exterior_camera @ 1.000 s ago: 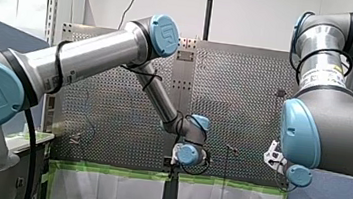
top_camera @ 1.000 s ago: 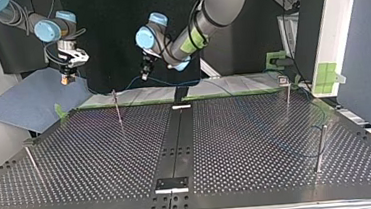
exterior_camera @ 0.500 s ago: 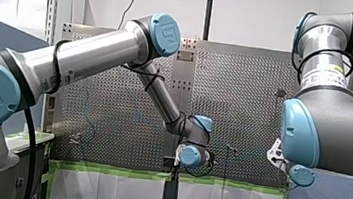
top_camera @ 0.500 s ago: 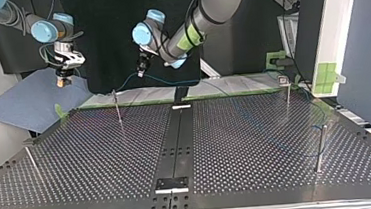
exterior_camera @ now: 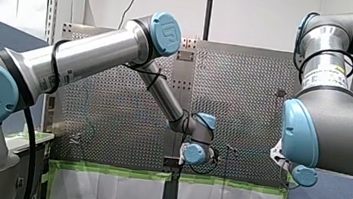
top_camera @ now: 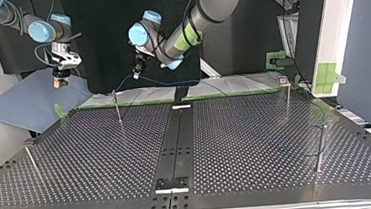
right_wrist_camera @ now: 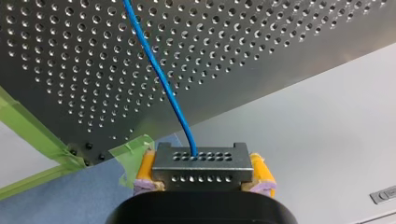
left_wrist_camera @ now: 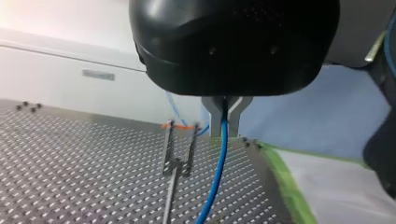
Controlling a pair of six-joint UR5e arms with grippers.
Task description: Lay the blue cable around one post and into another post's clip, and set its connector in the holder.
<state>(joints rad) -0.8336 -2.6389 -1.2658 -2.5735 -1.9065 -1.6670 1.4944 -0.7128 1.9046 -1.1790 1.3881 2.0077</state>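
In the left wrist view my left gripper point(left_wrist_camera: 225, 122) has its metal fingers shut on the thin blue cable point(left_wrist_camera: 218, 164), which hangs down past a forked clip post point(left_wrist_camera: 178, 150) with orange tips. In the top view that gripper point(top_camera: 136, 72) hovers over the table's far edge, near a thin post point(top_camera: 117, 108), and the cable point(top_camera: 164, 82) trails from it. My right gripper point(right_wrist_camera: 201, 183) has its yellow pads shut on the grey perforated connector point(right_wrist_camera: 201, 164), from which the blue cable point(right_wrist_camera: 158, 70) runs out over the table. It hangs off the table's far left corner in the top view point(top_camera: 61, 82).
Thin posts stand at the top view's far right point(top_camera: 288, 98), near right point(top_camera: 320, 147) and near left point(top_camera: 33, 165). Slack blue cable point(top_camera: 311, 150) loops around the right posts. A black centre strip point(top_camera: 176, 145) ends in a small bracket point(top_camera: 171, 184). A blue mat point(top_camera: 27, 99) lies beyond the left corner.
My left gripper has carried the cable toward the top view's left and slightly up. My right gripper, still on the connector, has drifted a little left too.
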